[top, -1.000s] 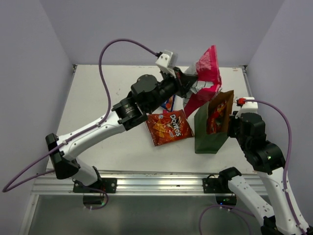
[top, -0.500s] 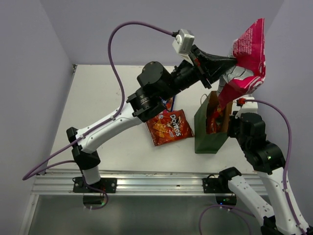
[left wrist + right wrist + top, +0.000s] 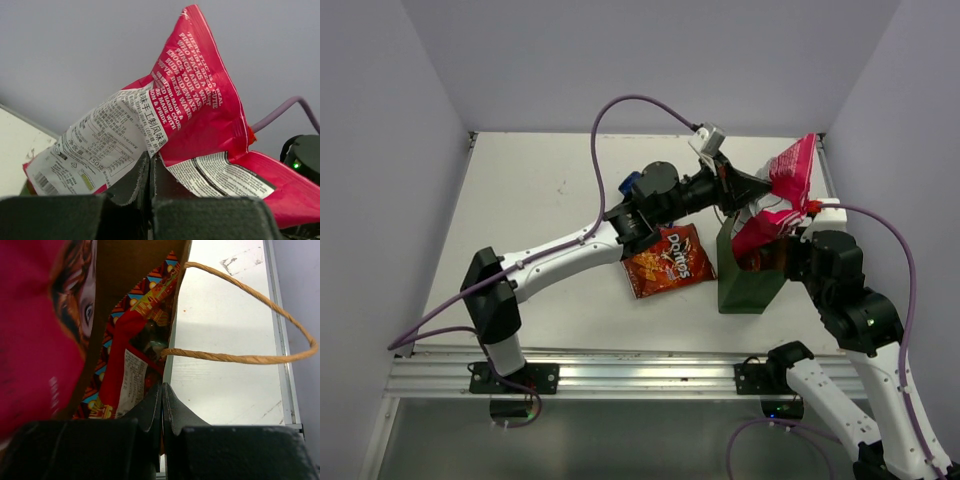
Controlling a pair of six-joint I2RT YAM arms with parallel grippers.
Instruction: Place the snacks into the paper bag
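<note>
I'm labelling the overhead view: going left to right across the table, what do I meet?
Left arm's base → Doritos bag → green paper bag → right arm. The pink packet overlaps the bag, so it's left out.

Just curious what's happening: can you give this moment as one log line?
left gripper: shut on pink-white packet over paper bag mouth | right gripper: pinching bag rim | Doritos bag: on table
</note>
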